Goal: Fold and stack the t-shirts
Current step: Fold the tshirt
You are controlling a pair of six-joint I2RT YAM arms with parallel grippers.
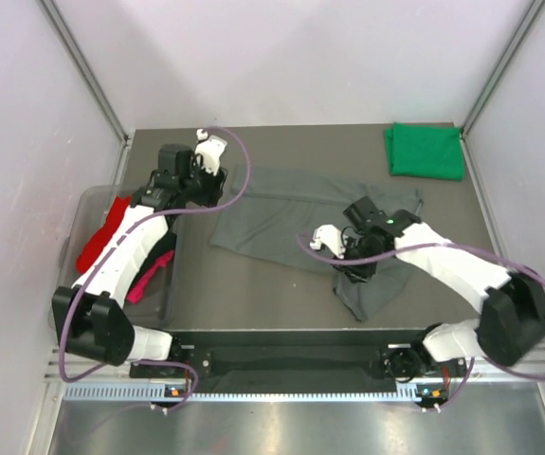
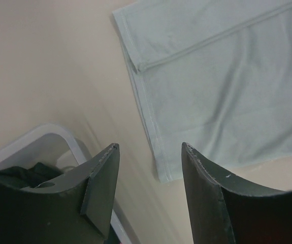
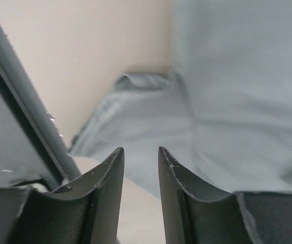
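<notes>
A dark grey t-shirt (image 1: 300, 213) lies spread and partly folded in the middle of the table. A folded bright green t-shirt (image 1: 426, 150) lies at the back right. My left gripper (image 1: 211, 183) is open and empty, above the bare table just off the grey shirt's left edge. In the left wrist view (image 2: 151, 145) the shirt's hemmed corner (image 2: 222, 86) lies just beyond the fingertips. My right gripper (image 1: 355, 270) hovers over the shirt's near end. In the right wrist view (image 3: 140, 149) its jaws stand a narrow gap apart with nothing between them, over grey cloth (image 3: 237, 101).
A clear plastic tub (image 1: 82, 204) at the left holds a red shirt (image 1: 101, 237), a black one (image 1: 163, 248) and a magenta one (image 1: 149, 280); its rim (image 2: 59, 133) shows by the left fingers. A dark rail (image 3: 19, 117) runs along the near edge. Walls enclose the table.
</notes>
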